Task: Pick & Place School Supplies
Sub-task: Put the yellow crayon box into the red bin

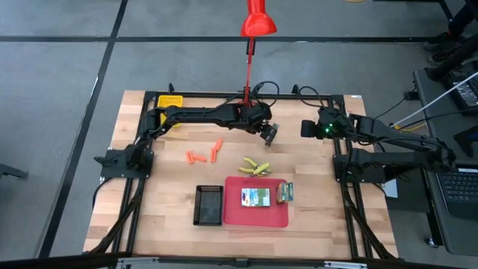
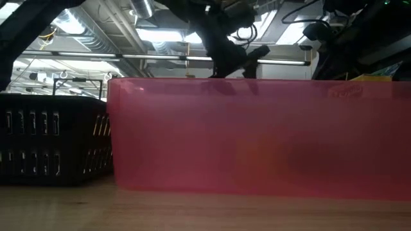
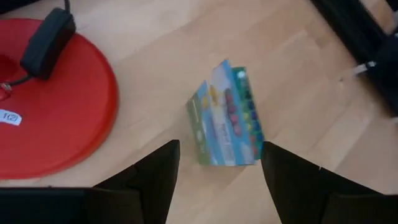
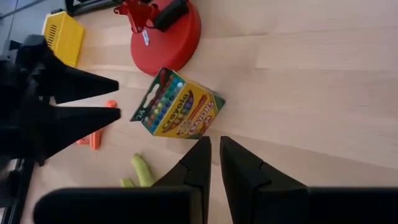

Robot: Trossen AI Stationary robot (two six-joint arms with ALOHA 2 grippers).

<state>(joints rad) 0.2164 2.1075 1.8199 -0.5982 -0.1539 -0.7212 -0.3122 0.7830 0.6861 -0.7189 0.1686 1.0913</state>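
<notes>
Table [image 1: 164,217] is bare wood, with the lamp [image 1: 258,22] base at 12 o'clock and its head hanging past the far edge. Left arm reaches across the far side; left gripper [image 1: 269,132] hovers just right of the lamp base, fingers [image 3: 155,177] spread wide, straddling a crayon box [image 3: 227,118] on the wood below without touching it. The same box [image 4: 177,106] shows in the right wrist view, lying near the lamp base. Right gripper [image 1: 308,128] sits at 2 o'clock, aimed toward centre, fingers [image 4: 196,165] nearly together with only a thin gap, holding nothing.

Red tray [image 1: 235,213] at 6 o'clock holds a second box [image 1: 255,197] lying flat in its middle. A third box [image 1: 285,191] lies across the tray's right rim. Black tray [image 1: 208,205] touches the red tray's left side. Yellow tray [image 1: 169,101] sits at 11 o'clock behind the left arm.

Pliers [image 1: 256,167] lie at centre, just beyond the red tray. Orange sticks [image 1: 205,155] are scattered at 10 o'clock from centre, well apart from both grippers.
</notes>
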